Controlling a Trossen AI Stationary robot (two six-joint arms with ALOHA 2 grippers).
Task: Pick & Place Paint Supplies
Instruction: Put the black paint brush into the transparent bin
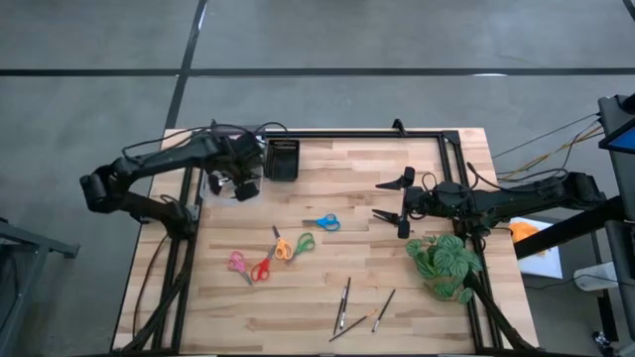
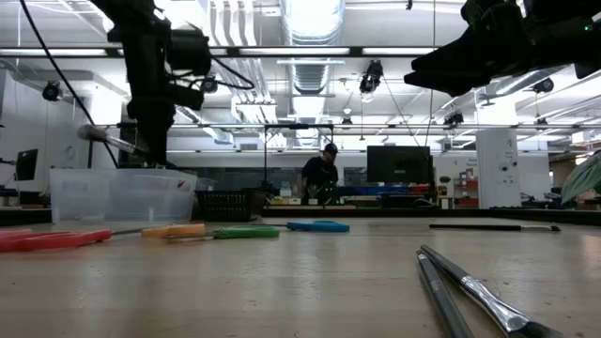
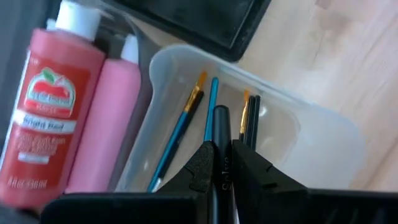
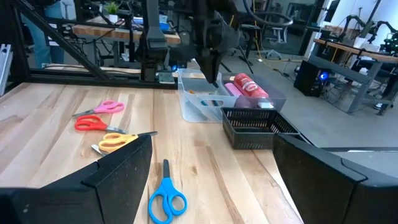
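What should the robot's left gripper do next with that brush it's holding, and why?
Probably open. The left gripper is shut on a dark-handled brush right above the clear tub, where other brushes already lie, so letting go should drop it in.

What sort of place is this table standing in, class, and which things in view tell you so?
Probably a robotics lab or workshop: ceiling ducts and strip lights, workbenches with monitors where a person works, and two robot arms over a wooden table.

Overhead and table-level views, plus two wrist views, all sharing the clear tub (image 4: pixel 202 102).
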